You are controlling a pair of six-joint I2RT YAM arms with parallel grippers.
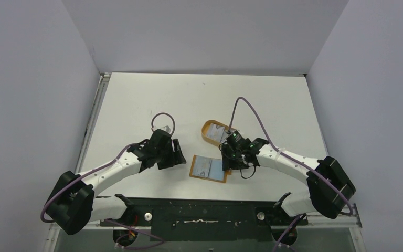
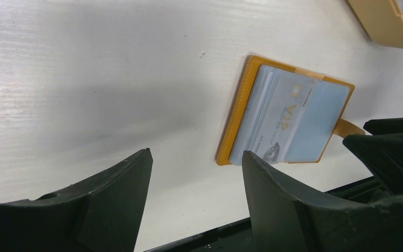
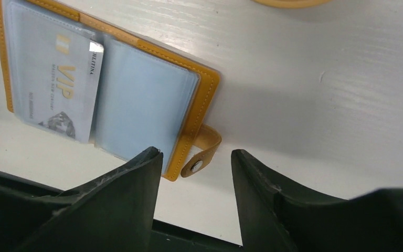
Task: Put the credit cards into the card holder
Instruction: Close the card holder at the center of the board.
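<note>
1. Desk (image 1: 152,100): white. The task things sit near its middle, a bit to the right.
2. Arms: left arm (image 1: 110,170) reaches in from the left, right arm (image 1: 288,160) from the right. Both ends are low, near the card holder.
3. Right pincer (image 3: 195,173): jaws apart, nothing between them. It hovers at the holder's tab edge.
4. Left pincer (image 2: 197,173): jaws apart, empty. It sits just left of the holder, clear of it.
5. Tray (image 1: 204,129): oval with a tan rim, just beyond the holder on the far side from the arm bases. In the top view the right pincer sits between tray and holder.
6. Card holder (image 1: 216,170): orange-brown, lying open and flat. Its long axis runs left-right across the desk, slightly tilted. It lies between the two pincers, closer to the right one.
7. VIP card (image 3: 57,89): already in a clear pocket, on the half away from the tab.
8. Tray card (image 1: 216,133): a pale card seems to lie in the tray. Its print is too small to read.
9. Snap tab (image 3: 202,152): unfastened, sticking out from the holder's edge, seen between the right fingers.
10. Judgement: the next grip is likely the holder's tab edge. It lies just below the right pincer, so the right arm is nearer. The left arm would have to reach across the holder.
</note>
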